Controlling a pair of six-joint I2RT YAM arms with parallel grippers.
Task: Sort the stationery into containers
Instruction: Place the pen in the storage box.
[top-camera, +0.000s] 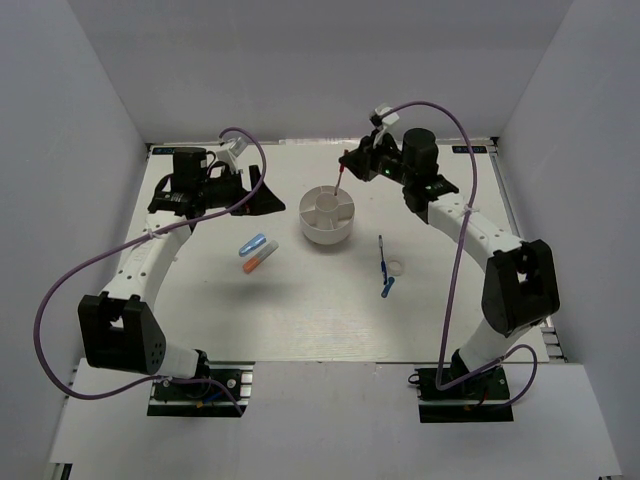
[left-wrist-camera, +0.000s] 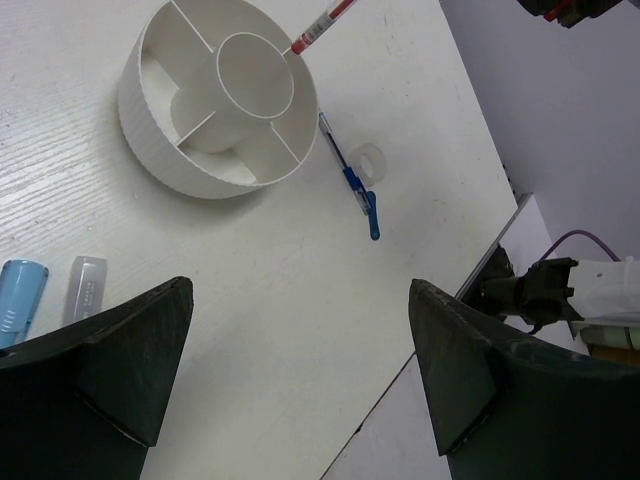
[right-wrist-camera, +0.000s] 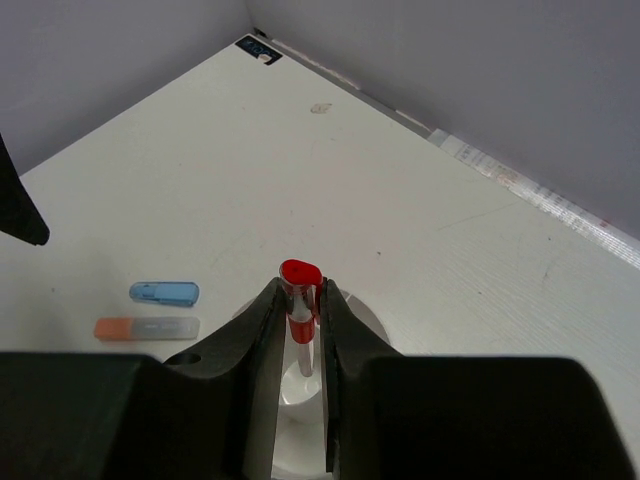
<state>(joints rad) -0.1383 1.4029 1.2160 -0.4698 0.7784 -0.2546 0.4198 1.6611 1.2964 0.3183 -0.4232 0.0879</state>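
The round white divided tub stands at mid-table. My right gripper is shut on the thin red pen and holds it tilted above the tub's far rim, tip down. In the right wrist view the gripper clamps the red pen over the tub. My left gripper is open and empty, left of the tub. The light-blue capsule and orange-white capsule lie front-left of the tub. The blue pen, dark-blue capsule and white ring lie to its front right.
The left wrist view shows the tub, red pen, blue pen, ring, light-blue capsule and the table's right edge. White walls enclose the table. Purple cables loop off both arms.
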